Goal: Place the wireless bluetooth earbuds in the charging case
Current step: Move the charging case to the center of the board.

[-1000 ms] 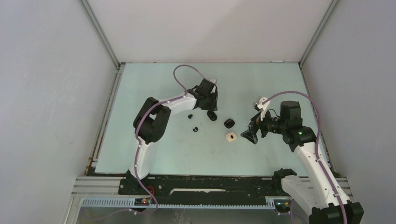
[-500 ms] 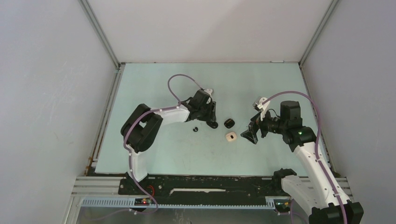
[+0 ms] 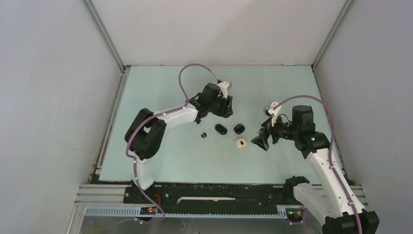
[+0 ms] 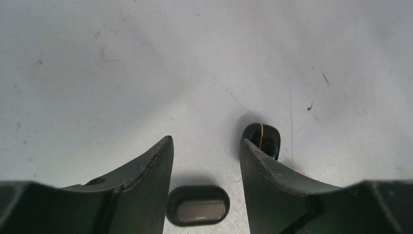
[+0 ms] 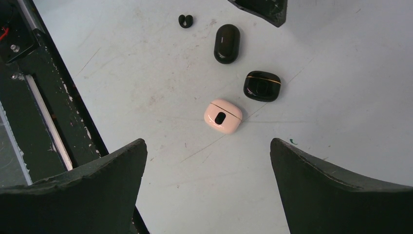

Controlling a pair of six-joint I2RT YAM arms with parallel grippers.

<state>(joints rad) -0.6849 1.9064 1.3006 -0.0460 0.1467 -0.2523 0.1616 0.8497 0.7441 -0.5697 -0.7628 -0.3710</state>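
Since my left claw [image 4: 204,141] lifted off, half-open and empty, two black cases [image 3: 220,129] and one earbud [image 3: 204,134] lie near the pink case [image 3: 240,142].

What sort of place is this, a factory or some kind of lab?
Most likely a lab test booth for robots. Plain white panels close in a pale table, two robot arms are bolted to a rail at its near edge, and three small earbud cases lie on it.
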